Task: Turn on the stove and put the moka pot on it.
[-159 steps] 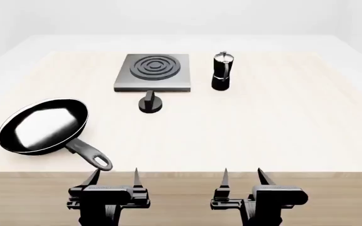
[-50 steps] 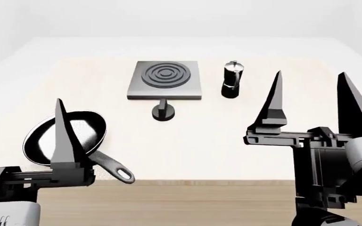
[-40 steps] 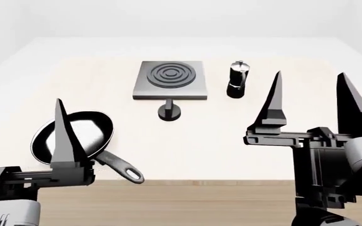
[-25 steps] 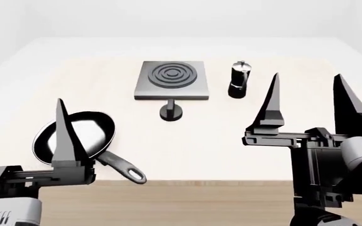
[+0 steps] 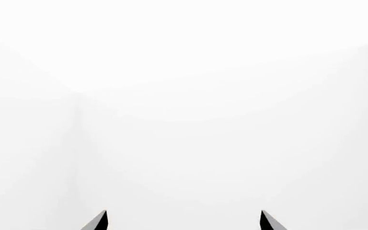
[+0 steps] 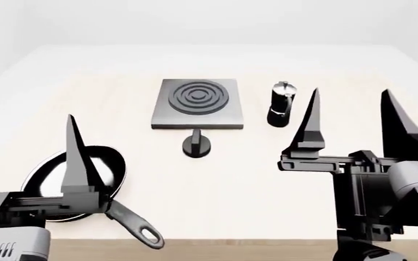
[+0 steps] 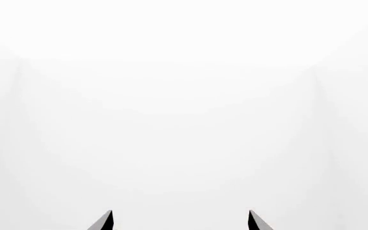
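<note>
The stove (image 6: 196, 105) lies flat on the pale wooden tabletop (image 6: 267, 174), in the upper middle of the head view, its raised concentric rings centred on the grey square plate with nothing standing on them. Its small round black knob (image 6: 197, 145) sits apart from the plate, just below its lower edge toward mid-frame. The moka pot (image 6: 282, 104) stands upright just to the right of the stove, close to the plate but not touching it, silvery lid on top and handle to its right side. A black frying pan (image 6: 74, 179) rests in the lower left of the frame, its long handle (image 6: 133, 225) running down and right toward the tabletop's front edge. The right tool (image 6: 350, 125) rises in the lower right, its two pointed fingers spread wide apart with nothing between them; one fingertip (image 6: 313, 117) stands just right of the moka pot in the picture. The left tool (image 6: 13, 163) shows only one finger (image 6: 74, 157) in the lower left, overlapping the pan, but the left wrist view shows its two tips set wide apart, empty, against blank white. The right wrist view likewise shows two separated tips and nothing else.
</note>
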Tool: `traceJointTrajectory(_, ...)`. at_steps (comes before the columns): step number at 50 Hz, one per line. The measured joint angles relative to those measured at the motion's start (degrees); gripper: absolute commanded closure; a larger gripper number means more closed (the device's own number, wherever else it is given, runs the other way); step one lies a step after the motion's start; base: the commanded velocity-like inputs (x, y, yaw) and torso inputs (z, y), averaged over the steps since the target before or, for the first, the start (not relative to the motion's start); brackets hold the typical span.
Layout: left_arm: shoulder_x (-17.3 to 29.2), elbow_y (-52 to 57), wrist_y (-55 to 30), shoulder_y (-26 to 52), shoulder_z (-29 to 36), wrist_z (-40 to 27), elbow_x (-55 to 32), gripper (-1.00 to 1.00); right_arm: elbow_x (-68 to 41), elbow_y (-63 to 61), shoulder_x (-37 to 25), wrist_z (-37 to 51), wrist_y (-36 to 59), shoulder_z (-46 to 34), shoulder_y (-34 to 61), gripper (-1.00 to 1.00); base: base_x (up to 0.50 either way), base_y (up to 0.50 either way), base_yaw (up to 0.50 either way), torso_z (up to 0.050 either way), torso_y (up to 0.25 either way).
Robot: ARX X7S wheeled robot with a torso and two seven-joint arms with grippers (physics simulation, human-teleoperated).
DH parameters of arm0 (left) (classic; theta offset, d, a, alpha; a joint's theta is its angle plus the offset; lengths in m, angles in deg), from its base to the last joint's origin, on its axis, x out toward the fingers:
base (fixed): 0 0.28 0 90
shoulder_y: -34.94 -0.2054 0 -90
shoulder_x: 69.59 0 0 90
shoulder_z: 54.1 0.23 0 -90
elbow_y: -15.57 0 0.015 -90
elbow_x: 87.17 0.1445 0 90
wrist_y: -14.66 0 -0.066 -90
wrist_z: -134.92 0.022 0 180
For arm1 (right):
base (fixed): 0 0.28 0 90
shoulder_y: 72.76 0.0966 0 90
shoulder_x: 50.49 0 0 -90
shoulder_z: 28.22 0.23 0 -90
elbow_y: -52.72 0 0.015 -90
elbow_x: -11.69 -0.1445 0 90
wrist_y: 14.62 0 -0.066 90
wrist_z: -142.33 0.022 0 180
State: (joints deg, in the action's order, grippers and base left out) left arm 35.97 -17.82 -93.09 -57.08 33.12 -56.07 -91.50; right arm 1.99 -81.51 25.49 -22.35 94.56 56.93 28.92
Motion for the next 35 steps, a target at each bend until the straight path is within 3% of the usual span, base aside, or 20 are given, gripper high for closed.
traceJointTrajectory(35, 1.0, -0.4, 0.7, -0.5, 0.4, -1.3, -0.4, -1.0, -0.8, -0.1, -1.4, 1.4, -0.7, -1.1, -0.3, -1.0, 0.26, 0.0, 0.0, 0.0, 0.0)
